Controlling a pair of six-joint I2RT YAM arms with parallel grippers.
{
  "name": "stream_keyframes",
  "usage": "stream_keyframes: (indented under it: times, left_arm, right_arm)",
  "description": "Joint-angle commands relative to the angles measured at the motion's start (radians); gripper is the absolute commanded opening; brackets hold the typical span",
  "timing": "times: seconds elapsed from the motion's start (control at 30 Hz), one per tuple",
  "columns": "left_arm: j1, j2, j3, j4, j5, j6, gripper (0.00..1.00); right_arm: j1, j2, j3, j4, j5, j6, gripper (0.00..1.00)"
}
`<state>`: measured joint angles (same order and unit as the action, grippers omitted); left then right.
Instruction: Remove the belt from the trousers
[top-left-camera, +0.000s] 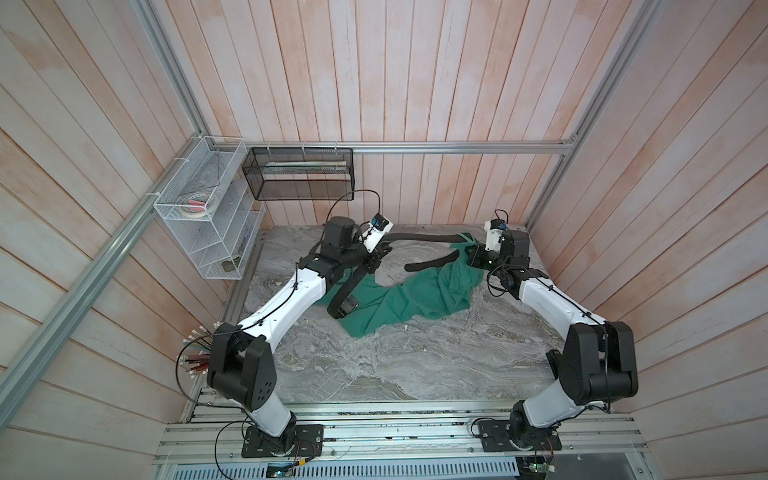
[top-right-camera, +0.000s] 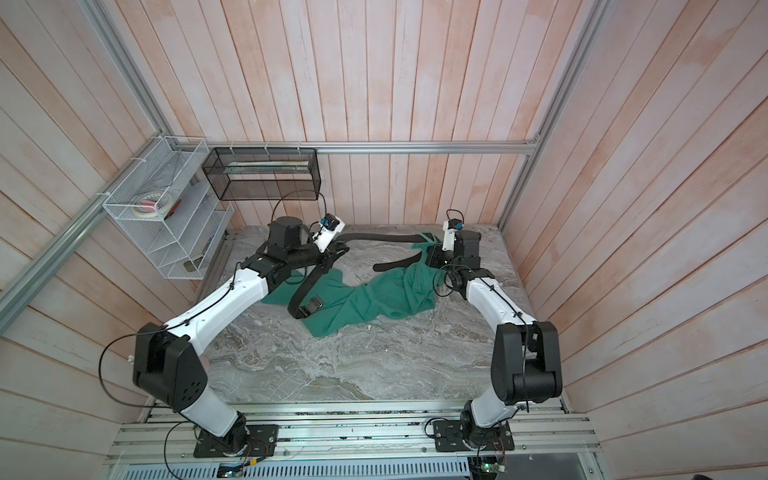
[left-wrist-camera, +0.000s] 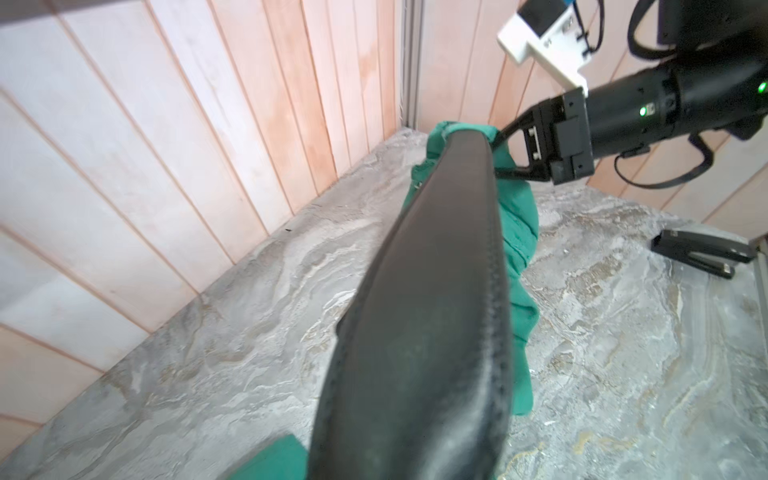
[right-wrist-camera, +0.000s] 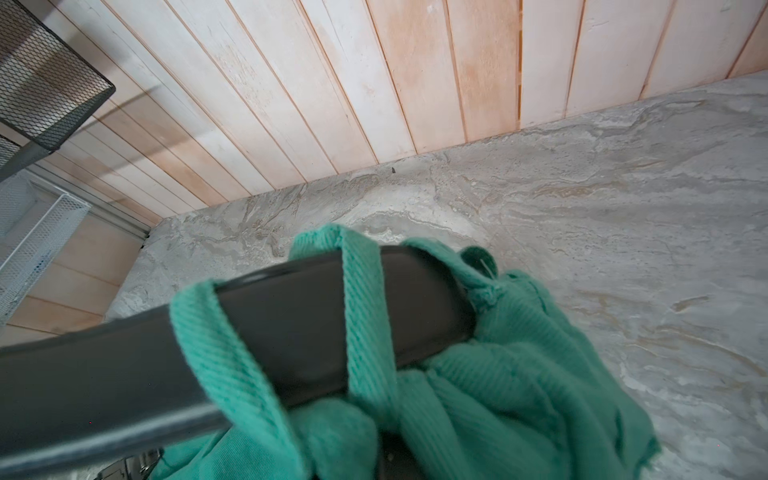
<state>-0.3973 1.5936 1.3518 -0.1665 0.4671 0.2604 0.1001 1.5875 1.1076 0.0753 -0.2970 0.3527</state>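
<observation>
In both top views the teal trousers (top-left-camera: 432, 291) lie crumpled across the far half of the marbled worktop (top-left-camera: 374, 365), with the waist end lifted toward the right arm. The black belt (top-left-camera: 419, 237) runs raised and roughly level from the left claw (top-left-camera: 380, 251) across to the waistband. Its buckle (top-left-camera: 347, 305) end loops down onto the cloth beside the left forearm, and its other end pokes out of the cloth onto bare worktop. The left claw is pinched on the belt, and the right claw (top-left-camera: 473, 253) is pressed together on the waistband cloth. In the left wrist view the belt (left-wrist-camera: 436, 270) stretches away to the bunched trousers (left-wrist-camera: 515, 232), where the right claw (left-wrist-camera: 505, 149) nips the green cloth just beside the strap. The left claw's own fingers are out of frame. In the right wrist view the belt (right-wrist-camera: 291, 324) passes under two belt loops (right-wrist-camera: 361, 311), with the cloth gathered close below. The right claw's tips are hidden there.
</observation>
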Motion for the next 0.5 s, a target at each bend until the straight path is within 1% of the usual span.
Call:
stream_keyframes:
  times: [0.0,0.1,0.17,0.2,0.27,0.3,0.33,0.4,0.47]
  left_arm:
    - [0.048,-0.074,-0.096,0.159,-0.010,-0.074,0.00]
    - [0.044,-0.061,-0.176,0.202,0.037,-0.086,0.00]
    - [0.028,-0.032,-0.197,0.203,0.031,-0.075,0.00]
    - [0.015,-0.015,-0.201,0.194,0.015,-0.058,0.07]
    - [-0.007,0.012,-0.192,0.171,-0.009,-0.029,0.32]
    - [-0.018,0.025,-0.178,0.150,-0.011,-0.014,0.47]
    - [-0.028,0.033,-0.161,0.126,-0.012,-0.002,0.59]
    - [-0.045,0.043,-0.120,0.074,-0.007,0.030,0.71]
    - [-0.062,0.048,-0.077,0.028,-0.012,0.069,0.81]
  right_arm:
    - [-0.064,0.037,0.003,-0.045,0.112,0.048,0.00]
    - [-0.055,0.044,0.006,-0.028,0.086,0.053,0.00]
    - [-0.040,0.045,0.014,-0.020,0.083,0.042,0.00]
    - [-0.029,0.043,0.019,-0.017,0.085,0.030,0.00]
    - [-0.006,0.035,0.027,-0.016,0.097,0.001,0.00]
    - [0.006,0.029,0.031,-0.014,0.107,-0.018,0.00]
    - [0.018,0.022,0.035,-0.014,0.117,-0.038,0.00]
    - [0.034,0.005,0.039,-0.018,0.136,-0.075,0.00]
    - [0.043,-0.014,0.041,-0.026,0.160,-0.103,0.00]
